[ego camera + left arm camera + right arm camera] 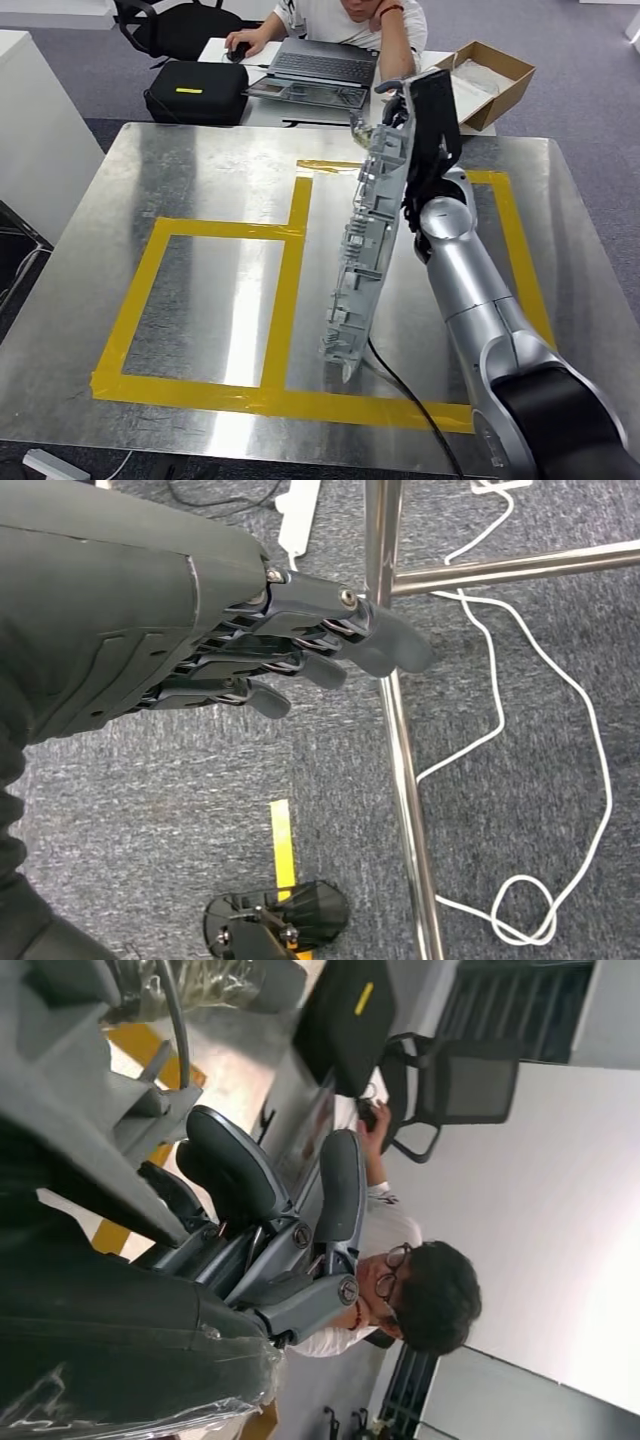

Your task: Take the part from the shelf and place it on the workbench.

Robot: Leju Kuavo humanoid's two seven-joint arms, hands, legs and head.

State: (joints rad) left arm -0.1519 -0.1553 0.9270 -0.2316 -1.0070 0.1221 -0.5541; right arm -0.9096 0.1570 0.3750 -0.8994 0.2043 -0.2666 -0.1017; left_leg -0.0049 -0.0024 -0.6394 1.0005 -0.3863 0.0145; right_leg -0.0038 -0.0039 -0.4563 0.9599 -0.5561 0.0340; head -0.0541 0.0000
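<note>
Holding: the right hand (423, 120) is clamped on the upper end of the part (366, 245), a long grey moulded piece ribbed along one face; in the right wrist view its fingers (234, 1170) curl round the part's edge.
Part location: above the bench (90, 300), over the right-hand box of the yellow tape outline (287, 290), with its lower tip near the front tape line. I cannot tell whether that tip touches the metal.
Long axis: steeply tilted, close to upright, running from the low tip towards the bench's front edge up to the gripped end towards the far edge.
Facing: the ribbed side is turned towards the bench's left edge, the smoother back towards the arm.
Why held so: gripping one end lets the long piece hang down, so the free tip can likely meet the bench first and the rest be laid flat inside the taped box.
Left hand (302, 655): hanging low by the carpet beside a bench leg (400, 740), fingers slightly bent and close together, holding nothing.
Nearby: a person (347, 20) sits past the far edge at a laptop (321, 65), with a black case (198, 92) and an open cardboard box (490, 75) on that desk.
Stage: carried over, not yet set down, in my judgement.
</note>
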